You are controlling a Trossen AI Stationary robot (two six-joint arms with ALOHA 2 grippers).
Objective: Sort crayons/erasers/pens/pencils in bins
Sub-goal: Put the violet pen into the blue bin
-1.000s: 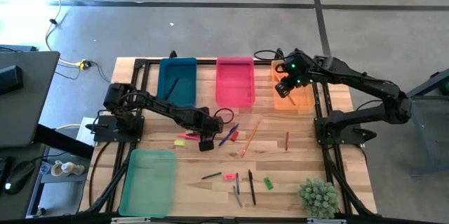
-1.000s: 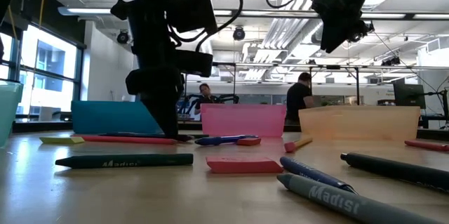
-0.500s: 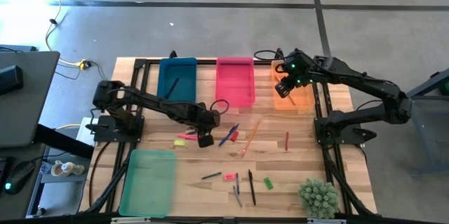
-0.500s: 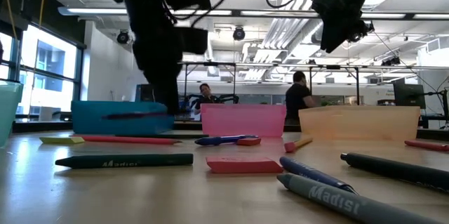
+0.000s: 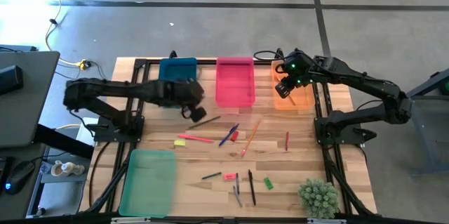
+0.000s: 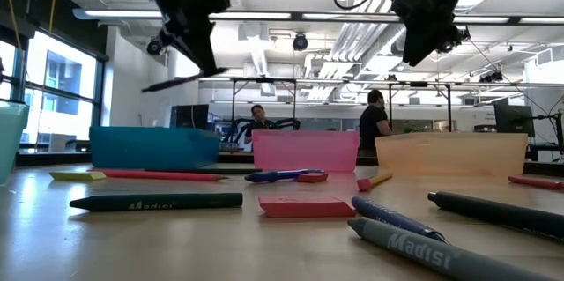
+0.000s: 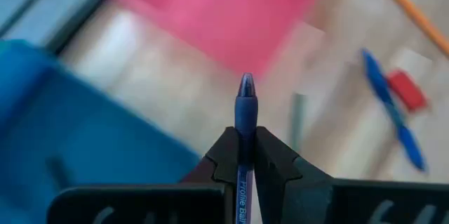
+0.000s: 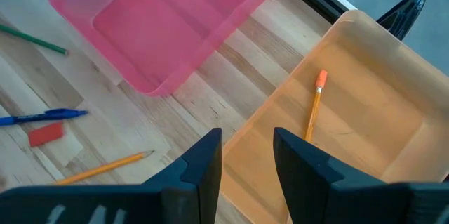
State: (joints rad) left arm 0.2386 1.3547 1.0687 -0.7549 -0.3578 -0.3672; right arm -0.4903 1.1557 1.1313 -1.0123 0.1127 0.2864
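The left tool (image 7: 245, 155) is clamping a blue pen (image 7: 245, 108) above the desk (image 5: 302, 150) beside the blue bin (image 5: 177, 76), while the right tool (image 8: 245, 155) is hovering half-open over the orange bin (image 8: 372, 112) holding one pencil (image 8: 315, 112).

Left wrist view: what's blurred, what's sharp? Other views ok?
Left wrist view: the blue bin, pink bin and table smear with motion; the left gripper and its held pen stay sharp. Low view: that pen streaks. Right wrist view: crisp, the pencil in the orange bin reads clearly.
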